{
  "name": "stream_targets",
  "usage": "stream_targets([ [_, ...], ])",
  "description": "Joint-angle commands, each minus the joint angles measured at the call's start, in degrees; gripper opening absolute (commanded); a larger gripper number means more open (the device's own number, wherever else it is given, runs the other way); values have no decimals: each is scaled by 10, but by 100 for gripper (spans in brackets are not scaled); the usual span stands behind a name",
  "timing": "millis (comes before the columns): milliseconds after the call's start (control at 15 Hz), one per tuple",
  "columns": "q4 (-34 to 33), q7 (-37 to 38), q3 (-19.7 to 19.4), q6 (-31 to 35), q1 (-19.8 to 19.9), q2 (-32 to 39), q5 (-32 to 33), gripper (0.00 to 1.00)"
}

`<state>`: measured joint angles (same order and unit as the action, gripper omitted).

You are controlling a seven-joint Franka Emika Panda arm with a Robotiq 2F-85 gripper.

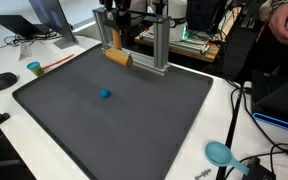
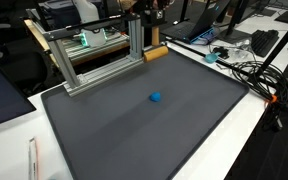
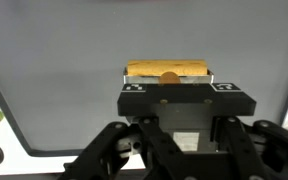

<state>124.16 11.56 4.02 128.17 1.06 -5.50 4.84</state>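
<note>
1. The jaws of the gripper (image 3: 170, 84) are closed. In the wrist view they pinch the handle of a wooden cylinder (image 3: 169, 70) that sits right at their tips, squarely in the middle.
2. In both exterior views the wooden cylinder (image 1: 118, 57) is at the far edge of a mat (image 1: 134, 130), right at the foot of a metal frame (image 1: 162, 45). The dark arm comes down from above it.
3. The cylinder is a short, tan, rounded piece. The round end of its handle shows on its near side in the wrist view.
4. The mat is dark grey, dull and finely textured, with rounded corners. It covers most of the white desk (image 2: 236, 140).
5. The frame is made of pale, ribbed aluminium bars, with upright posts joined by a low rail.
6. A small, bright blue lump (image 2: 155, 98) lies near the middle of the mat, well apart from the cylinder. Its exact shape is too small to make out.
7. A teal cup (image 1: 33, 68) stands upright on the desk off the mat's far left corner. I cannot tell whether anything is in it.
8. A black mouse (image 1: 2, 81) lies near the cup on the desk, closer to the front.
</note>
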Motion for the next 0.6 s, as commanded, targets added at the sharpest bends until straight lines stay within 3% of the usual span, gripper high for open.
stream_targets([
  [0,-12,0,-11,2,-7,19,0,48],
  [200,-36,-3,-20,2,-6,60,0,48],
  [467,-44,-3,-21,2,-6,64,0,48],
  [533,-51,10,-22,6,-5,73,6,23],
])
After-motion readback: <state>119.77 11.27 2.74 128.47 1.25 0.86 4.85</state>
